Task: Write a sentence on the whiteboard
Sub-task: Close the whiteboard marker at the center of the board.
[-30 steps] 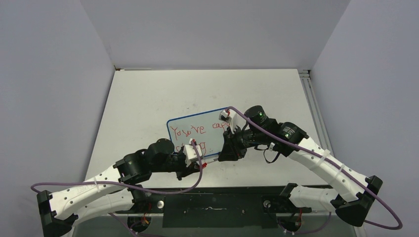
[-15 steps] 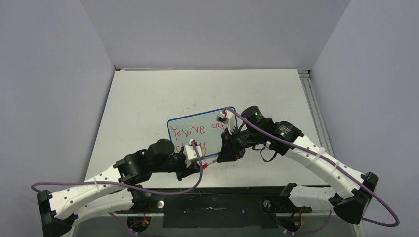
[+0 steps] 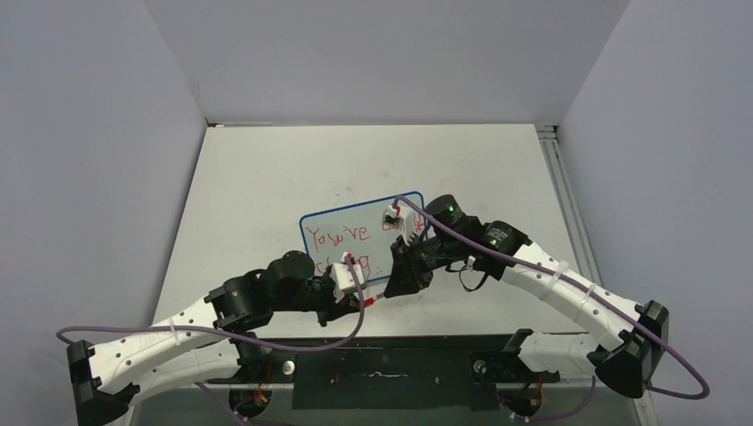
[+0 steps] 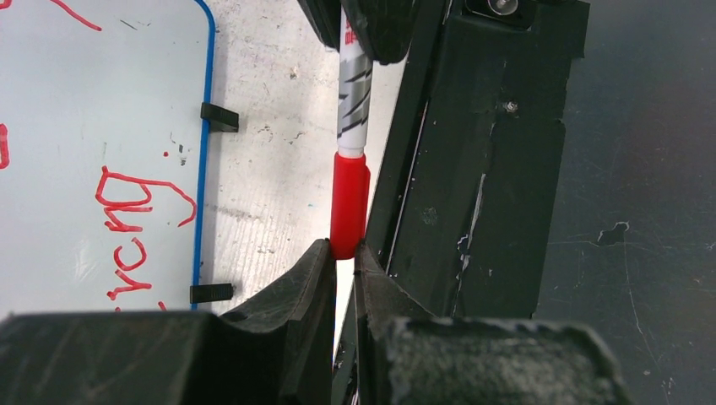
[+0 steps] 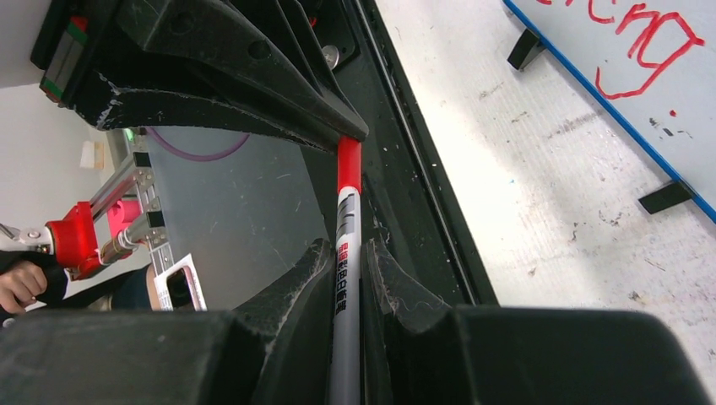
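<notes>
My left gripper [image 4: 342,253] was shut tight on the red cap [image 4: 349,202]. My right gripper [image 5: 347,253] was shut on the marker [image 5: 348,224], in line with the cap. If I pushed crooked, the cap could slip, or the marker could pop out. Both my arms were bent low and met near the front edge of the table [image 3: 266,169]. The whiteboard [image 3: 342,217] lay just behind them, with the sentence [image 3: 336,237] on it in red.
</notes>
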